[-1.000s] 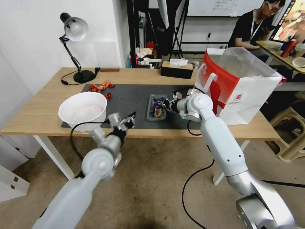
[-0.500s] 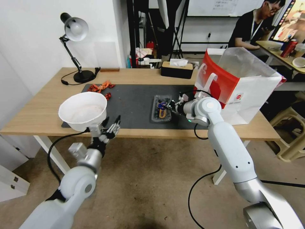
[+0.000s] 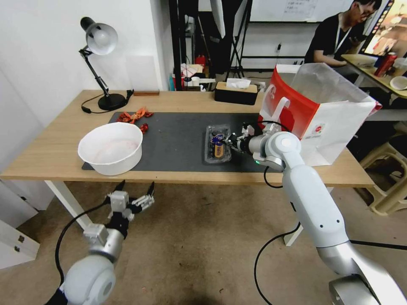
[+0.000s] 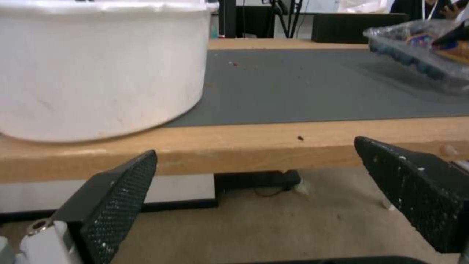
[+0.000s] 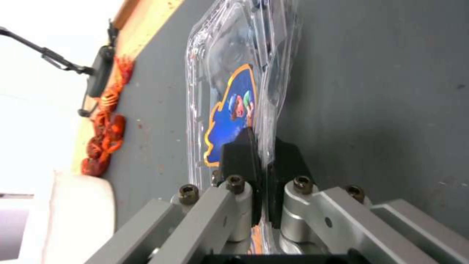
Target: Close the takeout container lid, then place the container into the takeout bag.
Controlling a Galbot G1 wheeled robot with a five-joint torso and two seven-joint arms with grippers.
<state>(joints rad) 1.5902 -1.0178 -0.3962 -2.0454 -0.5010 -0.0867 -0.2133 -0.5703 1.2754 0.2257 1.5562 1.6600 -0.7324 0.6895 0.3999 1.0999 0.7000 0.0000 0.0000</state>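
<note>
Takeout container (image 3: 218,144) is held just above the dark mat (image 3: 178,131), lid (image 5: 229,91) down over the blueberries, just left of the red-and-white takeout bag (image 3: 318,112) that stands open at the table's right end. Right gripper (image 3: 231,142) is at the container's right edge, jaws clamped on the clear plastic rim. Left gripper (image 3: 135,189) hangs below the near table edge (image 4: 273,141), beneath the white bowl (image 3: 111,147), jaws wide apart and holding nothing.
</note>
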